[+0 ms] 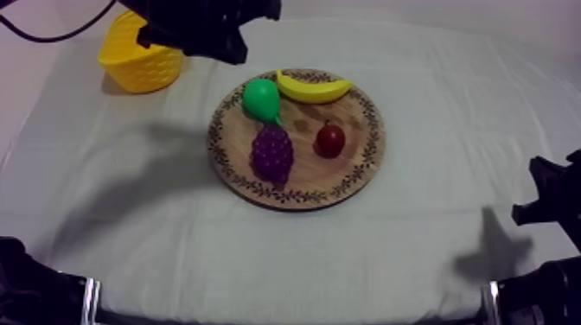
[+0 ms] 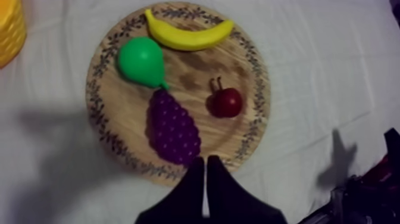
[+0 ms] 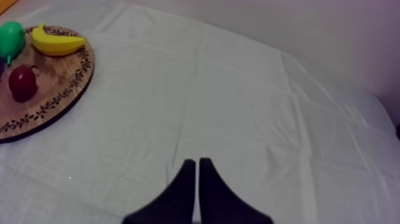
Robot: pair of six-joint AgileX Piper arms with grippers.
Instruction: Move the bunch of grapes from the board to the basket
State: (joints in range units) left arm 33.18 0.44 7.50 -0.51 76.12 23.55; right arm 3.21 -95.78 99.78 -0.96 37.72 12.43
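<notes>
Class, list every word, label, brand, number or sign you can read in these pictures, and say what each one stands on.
None: there is no readable text.
The rim of the wooden board carries a leafy pattern, not letters.
The yellow basket, banana, pear, bunch of grapes, small red fruit and cloth bear no markings.

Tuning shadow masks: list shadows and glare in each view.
Top view: an arm shadow darkens the cloth left of the wooden board; another lies by the right arm. Left wrist view: shadow on the cloth beside the board; soft sheen on the pear. Right wrist view: evenly lit cloth, no hard shadows.
</notes>
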